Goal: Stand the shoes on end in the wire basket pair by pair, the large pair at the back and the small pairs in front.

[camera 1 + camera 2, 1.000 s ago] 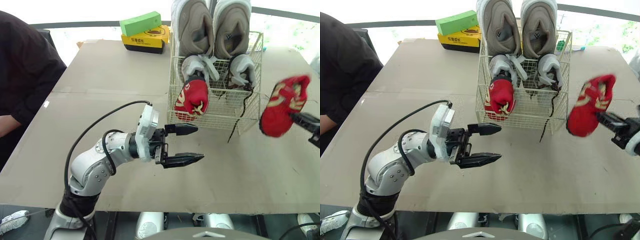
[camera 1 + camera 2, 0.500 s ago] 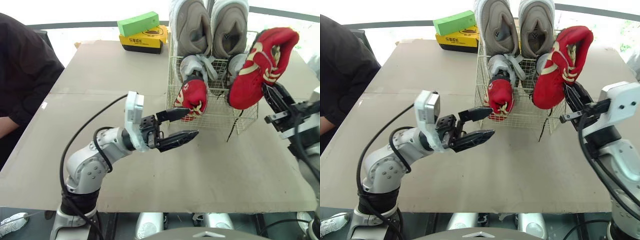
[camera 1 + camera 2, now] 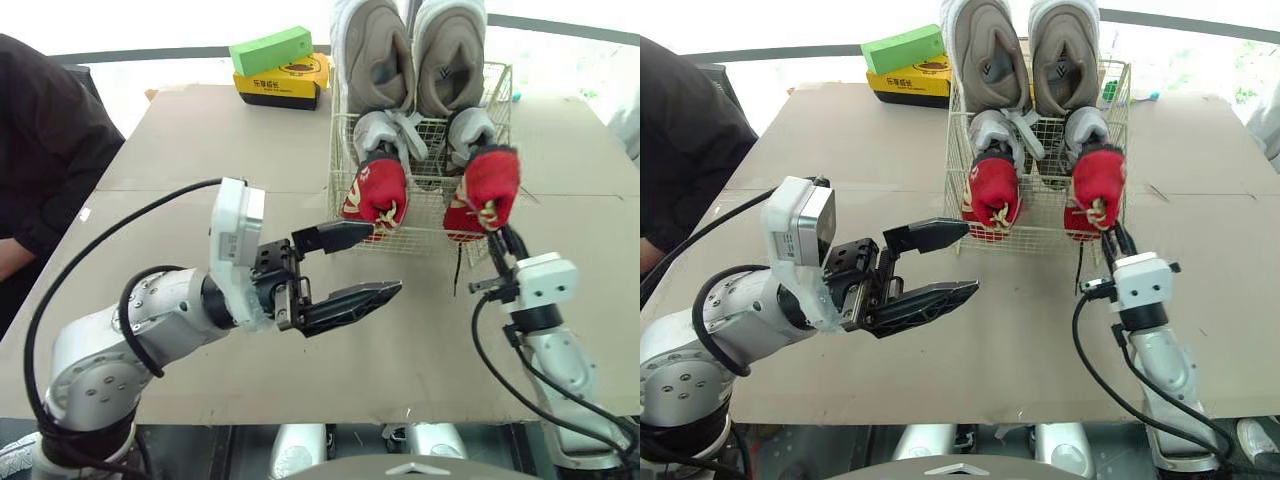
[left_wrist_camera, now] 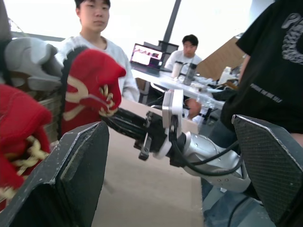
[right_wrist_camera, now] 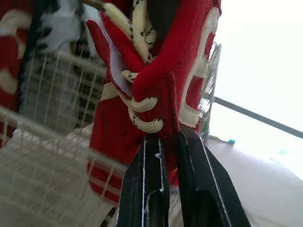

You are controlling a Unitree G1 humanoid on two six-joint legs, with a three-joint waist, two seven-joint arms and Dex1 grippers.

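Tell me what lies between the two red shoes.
No shoe. Between the left red shoe and the right red shoe is a bare gap of basket wire, seen in both eye views.

A green box (image 3: 270,50) lies on a yellow box (image 3: 282,84) at the far side of the brown table (image 3: 190,150). A person in black (image 3: 45,150) is at its left edge. An open laptop (image 4: 147,54) stands on another desk.
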